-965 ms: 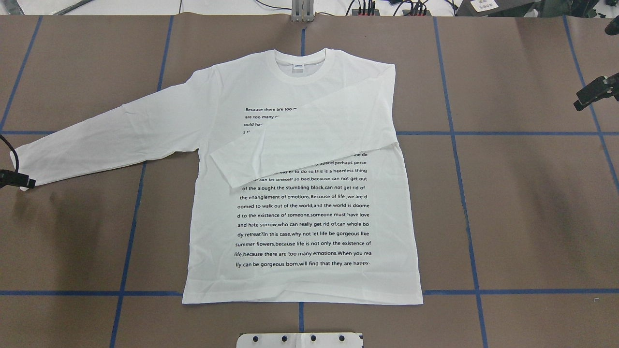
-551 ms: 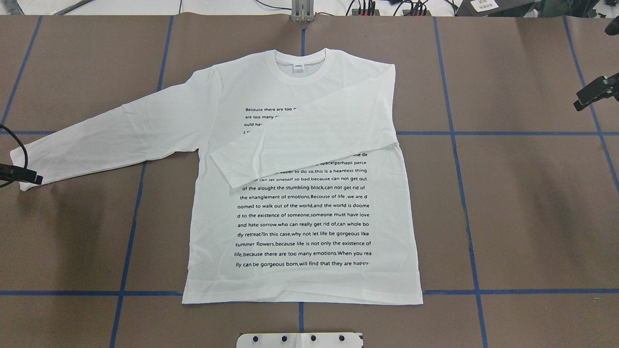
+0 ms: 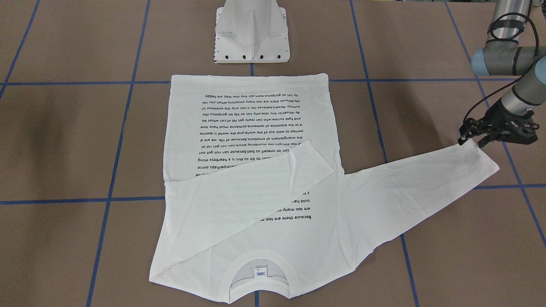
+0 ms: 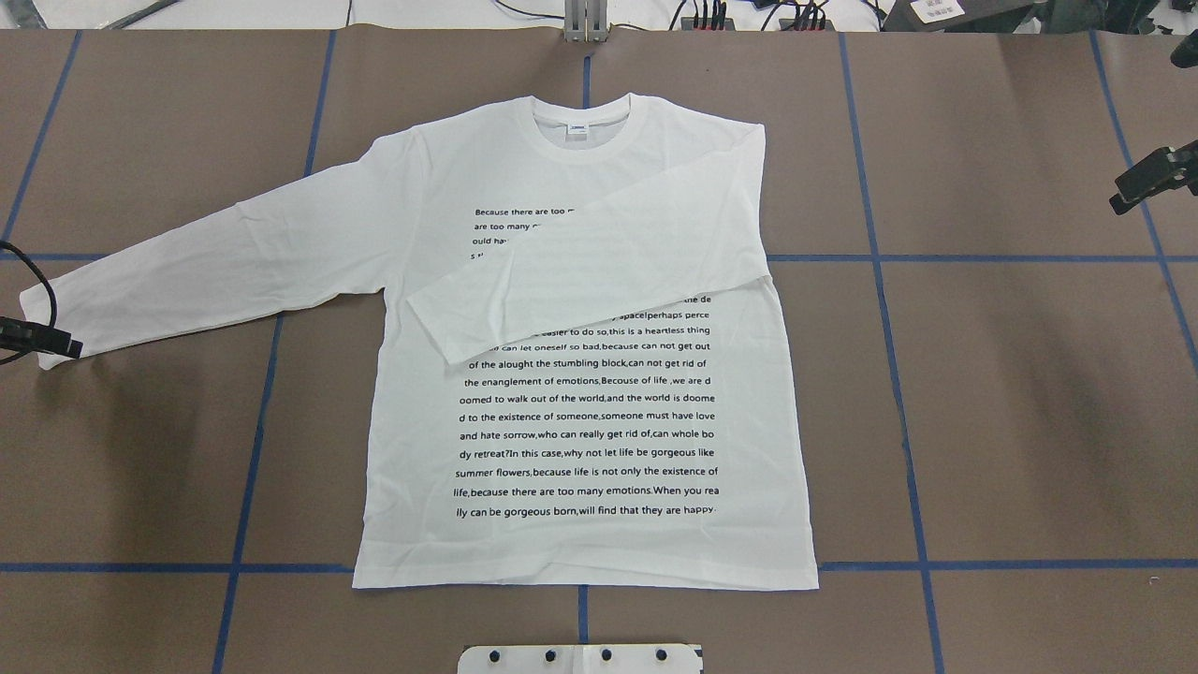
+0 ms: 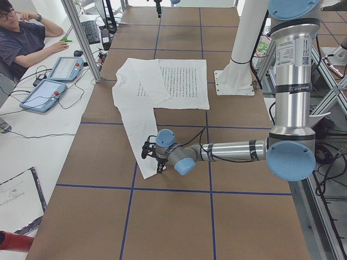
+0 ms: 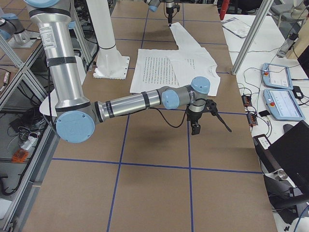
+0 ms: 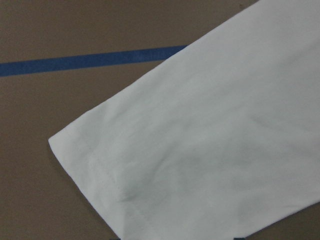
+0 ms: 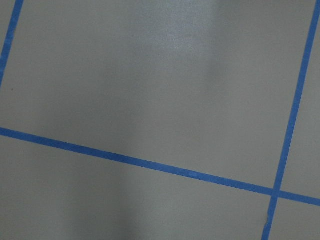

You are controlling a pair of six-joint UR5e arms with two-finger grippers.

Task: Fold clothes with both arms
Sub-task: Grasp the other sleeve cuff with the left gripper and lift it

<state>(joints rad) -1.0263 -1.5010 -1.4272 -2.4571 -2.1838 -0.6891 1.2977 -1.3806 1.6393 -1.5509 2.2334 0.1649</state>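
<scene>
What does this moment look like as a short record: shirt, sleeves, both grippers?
shirt: white, flat on the table, print up, collar away from the robot
right-side sleeve: folded across the chest
left-side sleeve: stretched out flat
left gripper: at that sleeve's cuff, grip unclear
right gripper: over the table, apart from the shirt

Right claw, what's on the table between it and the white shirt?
Between the right claw and the shirt: only bare brown table and blue tape, in the overhead view.

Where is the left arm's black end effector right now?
The left end effector sits at the overhead view's far left edge, at the cuff of the outstretched sleeve of the white long-sleeved T-shirt.
</scene>
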